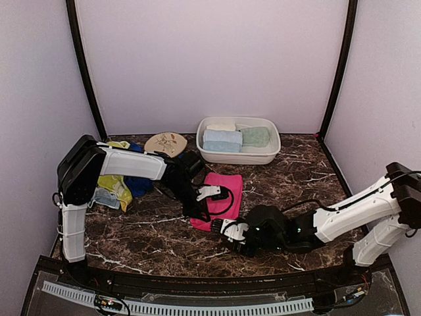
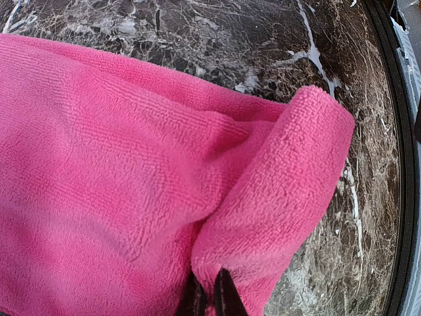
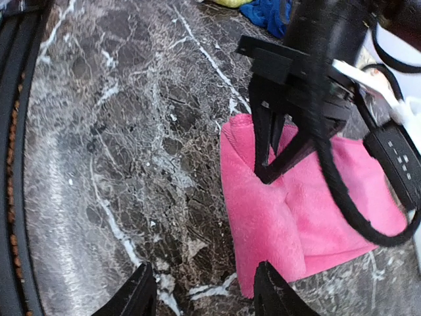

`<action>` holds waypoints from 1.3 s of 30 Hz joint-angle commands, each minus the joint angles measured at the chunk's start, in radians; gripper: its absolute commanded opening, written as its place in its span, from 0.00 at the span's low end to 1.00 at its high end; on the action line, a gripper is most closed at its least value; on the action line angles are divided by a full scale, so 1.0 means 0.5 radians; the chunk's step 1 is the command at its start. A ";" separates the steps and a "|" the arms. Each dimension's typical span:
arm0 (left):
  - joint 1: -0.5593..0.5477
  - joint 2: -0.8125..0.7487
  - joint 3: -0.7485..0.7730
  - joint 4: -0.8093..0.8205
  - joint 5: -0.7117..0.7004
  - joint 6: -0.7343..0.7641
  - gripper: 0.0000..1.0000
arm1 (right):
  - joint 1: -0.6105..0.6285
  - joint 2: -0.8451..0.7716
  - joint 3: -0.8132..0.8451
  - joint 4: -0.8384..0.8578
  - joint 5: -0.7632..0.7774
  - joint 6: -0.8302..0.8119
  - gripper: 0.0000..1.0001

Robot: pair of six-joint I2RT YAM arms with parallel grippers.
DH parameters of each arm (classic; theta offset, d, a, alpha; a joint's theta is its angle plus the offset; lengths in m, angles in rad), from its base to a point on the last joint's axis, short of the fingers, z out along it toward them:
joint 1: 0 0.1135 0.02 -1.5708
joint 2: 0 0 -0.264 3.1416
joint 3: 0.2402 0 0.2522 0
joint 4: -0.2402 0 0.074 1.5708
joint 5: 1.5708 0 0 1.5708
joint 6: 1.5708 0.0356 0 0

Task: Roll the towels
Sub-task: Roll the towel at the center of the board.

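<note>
A hot pink towel (image 1: 222,191) lies flat on the marble table in the middle; it also shows in the left wrist view (image 2: 131,164) and the right wrist view (image 3: 302,210). My left gripper (image 1: 197,212) is shut on its near left edge, where a fold of the cloth is lifted and curled over (image 2: 289,178). The closed fingertips (image 2: 227,299) pinch that fold, and the gripper also shows in the right wrist view (image 3: 264,175). My right gripper (image 1: 228,229) is open and empty, low over the table just in front of the towel's near corner (image 3: 207,296).
A white basin (image 1: 266,157) at the back holds rolled pale blue (image 1: 222,140) and mint (image 1: 255,136) towels. A floral oval disc (image 1: 166,143) lies to its left. A pile with yellow-green (image 1: 116,187) and royal blue (image 1: 139,187) towels sits at the left under my left arm.
</note>
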 commanded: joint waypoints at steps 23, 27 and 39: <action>0.067 -0.004 -0.014 -0.198 0.044 0.140 0.21 | -0.073 0.759 0.296 0.034 0.542 -0.633 0.29; 0.156 -0.127 -0.146 -0.128 0.117 0.216 0.37 | -0.141 0.710 0.273 -0.044 0.328 -0.382 0.19; 0.211 -0.478 -0.462 0.280 -0.396 0.443 0.54 | -0.463 0.722 0.322 -0.234 -0.584 0.318 0.06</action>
